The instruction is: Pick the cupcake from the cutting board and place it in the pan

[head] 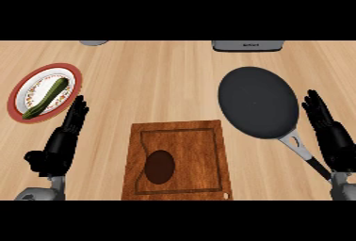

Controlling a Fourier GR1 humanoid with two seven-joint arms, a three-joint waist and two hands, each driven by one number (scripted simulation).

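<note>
A dark brown cupcake point(160, 166) sits on the wooden cutting board point(201, 141), in its lower left part. To the right lies a dark grey pan point(257, 101) with its handle point(303, 153) pointing toward the lower right. My left hand point(62, 141) rests open at the left, fingers straight and pointing up, well apart from the board. At the far right, my right hand point(327, 127) is open too, fingers up, just beside the pan's handle. Neither hand holds anything.
A red-rimmed patterned plate point(28, 84) with a green cucumber point(47, 97) lies at the far left. A grey appliance point(248, 45) stands at the back edge, and a grey round object point(94, 42) shows at the back left.
</note>
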